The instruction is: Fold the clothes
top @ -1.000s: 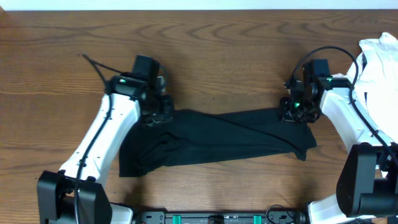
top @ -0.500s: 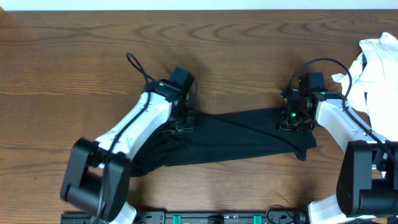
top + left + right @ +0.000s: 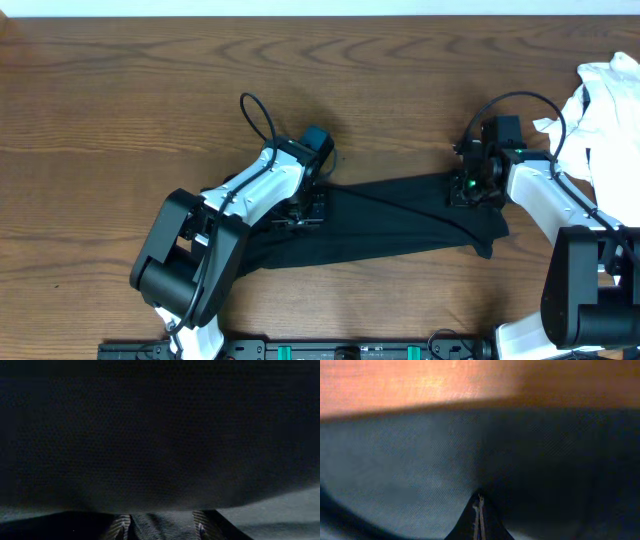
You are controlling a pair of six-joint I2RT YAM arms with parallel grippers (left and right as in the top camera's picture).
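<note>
Black T-shirt (image 3: 400, 220) lies mid-tabletop (image 3: 120, 100), a soft, matte, long crumpled band running left to right. It bunches into folds at the left end, and one taut crease runs diagonally across it. Up close you see a fine knit weave. The tabletop is brown wood grain. A wrinkled white garment (image 3: 610, 100) sits at the far right edge, apart from the shirt.

Left arm bends in low over the shirt's left part, left claw (image 3: 305, 210) pressed down into the cloth. Its fingers (image 3: 120, 527) stand apart with fabric between them; you cannot tell if it grips.

Right arm reaches to the shirt's upper right corner. Right claw (image 3: 468, 190) points down, tips squeezed together, just above the thin cloth at the edge.
</note>
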